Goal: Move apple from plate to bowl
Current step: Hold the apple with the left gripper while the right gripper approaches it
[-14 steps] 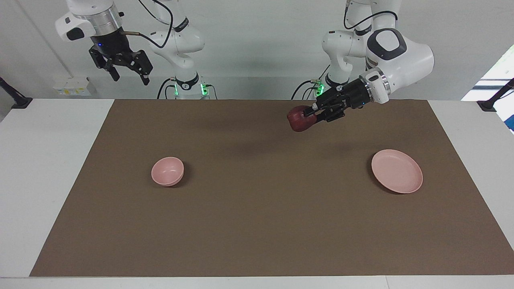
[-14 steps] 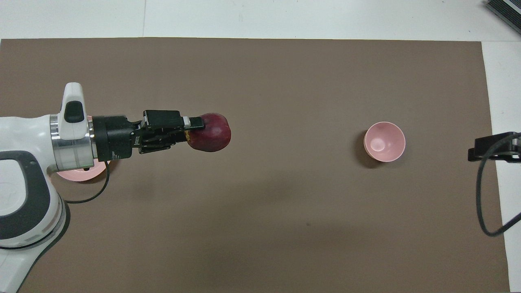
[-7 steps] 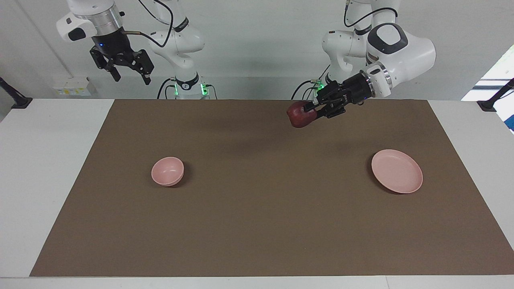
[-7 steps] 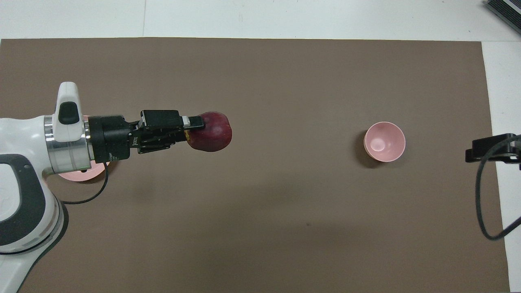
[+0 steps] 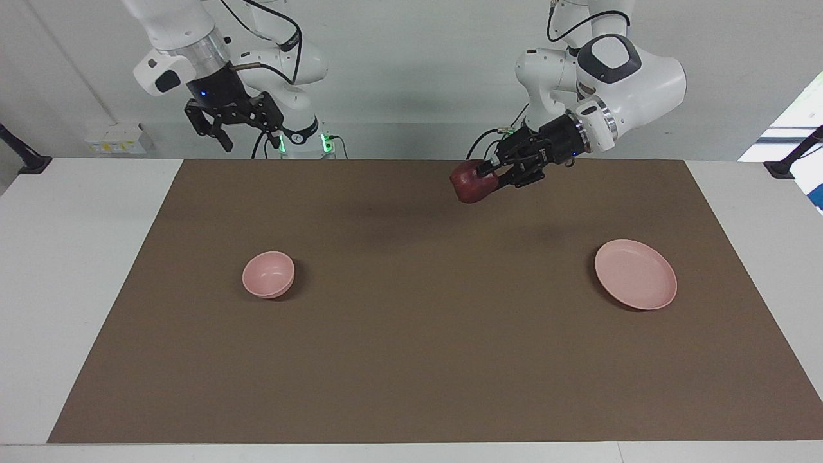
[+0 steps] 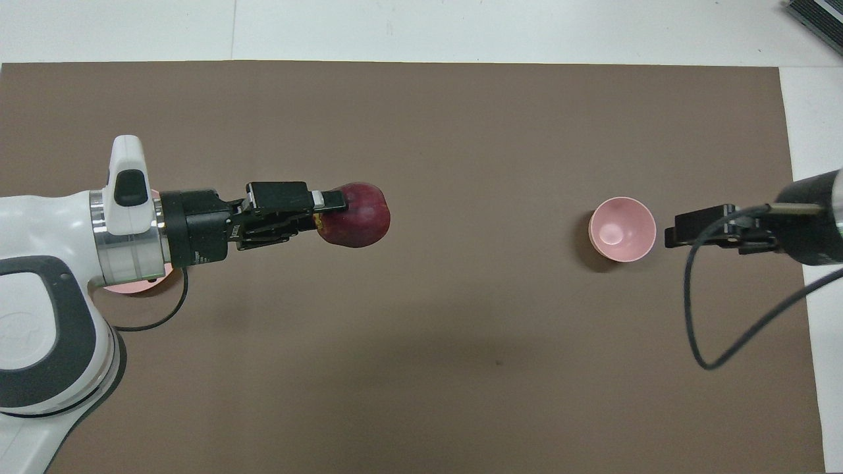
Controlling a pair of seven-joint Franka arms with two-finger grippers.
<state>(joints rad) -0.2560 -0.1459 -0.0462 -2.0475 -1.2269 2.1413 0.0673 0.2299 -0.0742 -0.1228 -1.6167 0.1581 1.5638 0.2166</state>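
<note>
My left gripper point(image 5: 483, 176) is shut on the dark red apple point(image 5: 472, 184) and holds it in the air over the brown mat, between plate and bowl; it also shows in the overhead view point(image 6: 333, 209) with the apple point(image 6: 359, 216). The pale pink plate point(image 5: 635, 274) lies bare toward the left arm's end; in the overhead view only its edge point(image 6: 132, 287) shows under the left arm. The small pink bowl point(image 5: 268, 274) point(image 6: 622, 229) stands empty toward the right arm's end. My right gripper point(image 5: 243, 132) point(image 6: 678, 234) is open and empty, high in the air, apart from the bowl.
A brown mat point(image 5: 411, 360) covers most of the white table point(image 5: 77, 257). A black cable point(image 6: 698, 329) hangs from the right arm over the mat. A dark object point(image 6: 816, 16) lies at the table's corner.
The right gripper has swung in from the table's end toward the bowl, staying high. The left gripper has carried the apple a little toward the bowl.
</note>
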